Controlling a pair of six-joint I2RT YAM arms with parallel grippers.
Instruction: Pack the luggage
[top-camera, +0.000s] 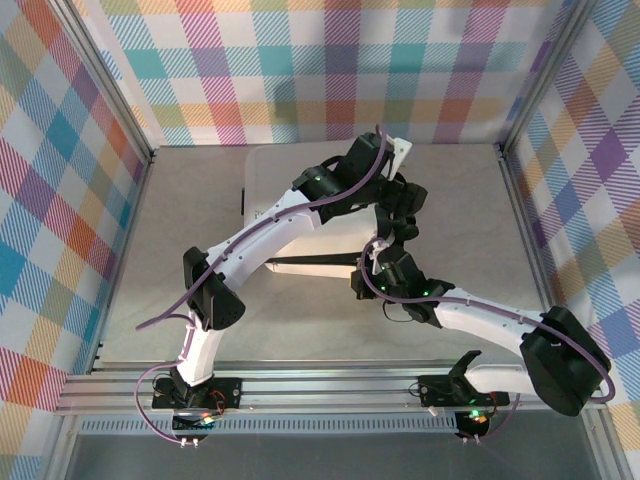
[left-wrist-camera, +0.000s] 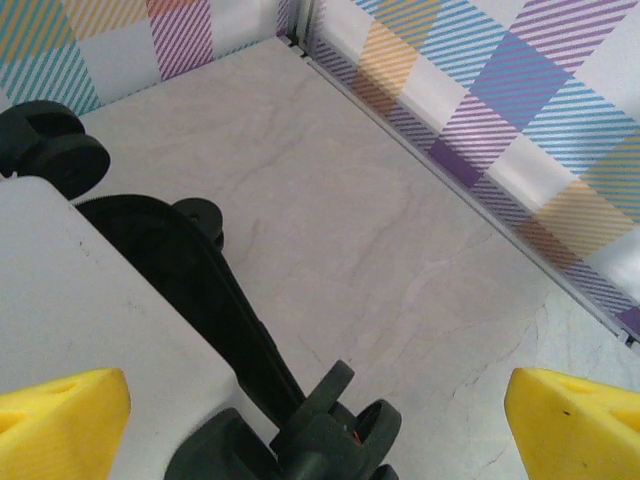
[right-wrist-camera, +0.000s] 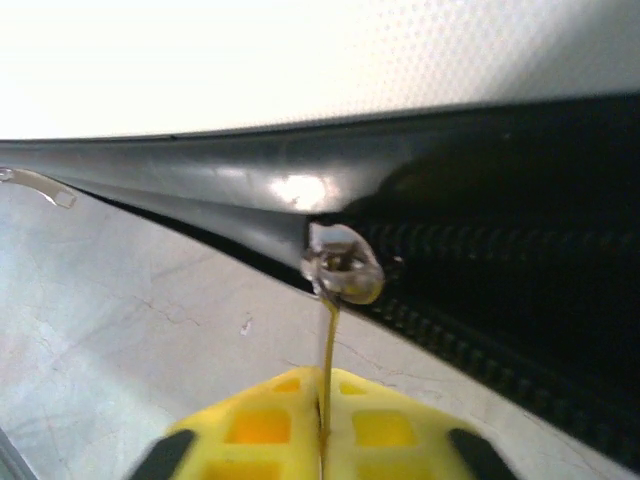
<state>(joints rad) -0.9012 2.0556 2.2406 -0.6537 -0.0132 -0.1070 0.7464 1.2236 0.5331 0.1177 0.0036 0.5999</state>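
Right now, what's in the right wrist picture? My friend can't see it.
The right gripper, yellow-fingered, is pinched shut on the thin zipper pull hanging from a silver slider on the black zipper of the luggage. Its white shell runs across the top, and the pale table lies below left.

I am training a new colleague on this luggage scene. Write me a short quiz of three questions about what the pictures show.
1. True or false: the left pincer is open.
2. The right pincer grips: A) a shirt, B) the zipper pull, C) nothing.
3. What colour is the shell of the luggage?
Key: 1 true; 2 B; 3 white.
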